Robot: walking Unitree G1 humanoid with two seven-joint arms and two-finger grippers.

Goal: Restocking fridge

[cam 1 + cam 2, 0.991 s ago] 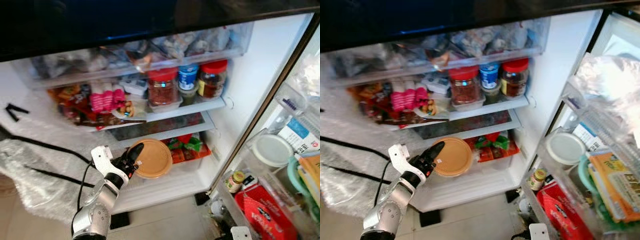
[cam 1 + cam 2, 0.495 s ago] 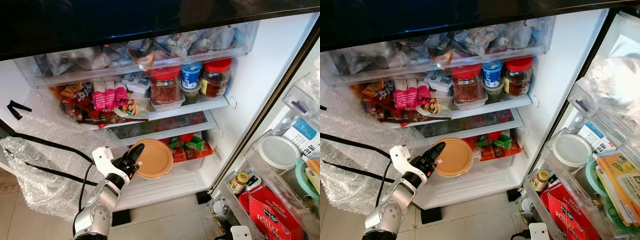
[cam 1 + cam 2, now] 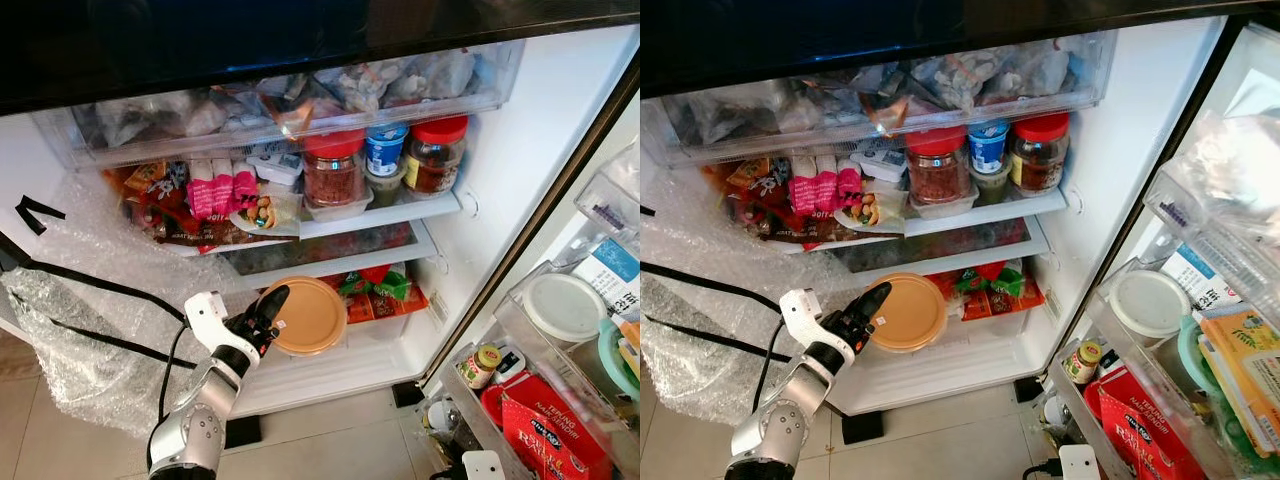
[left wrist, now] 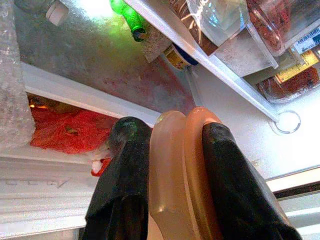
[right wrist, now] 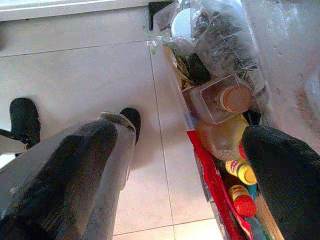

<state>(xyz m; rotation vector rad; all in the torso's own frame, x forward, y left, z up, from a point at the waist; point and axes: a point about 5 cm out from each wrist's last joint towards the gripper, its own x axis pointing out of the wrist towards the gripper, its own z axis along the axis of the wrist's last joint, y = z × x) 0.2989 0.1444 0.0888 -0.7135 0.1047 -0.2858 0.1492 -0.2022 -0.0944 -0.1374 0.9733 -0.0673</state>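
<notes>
While we reach low, our left gripper (image 3: 268, 318) is clamped on the rim of the tan lidded container (image 3: 308, 316), over the lower fridge shelf (image 3: 330, 365). Judged rigid, light, smooth; edge grip suits. Right gripper (image 5: 180, 165): fingers apart, idle.

Red box (image 3: 555, 445) print, perhaps "Self Raising", blurred.
</notes>
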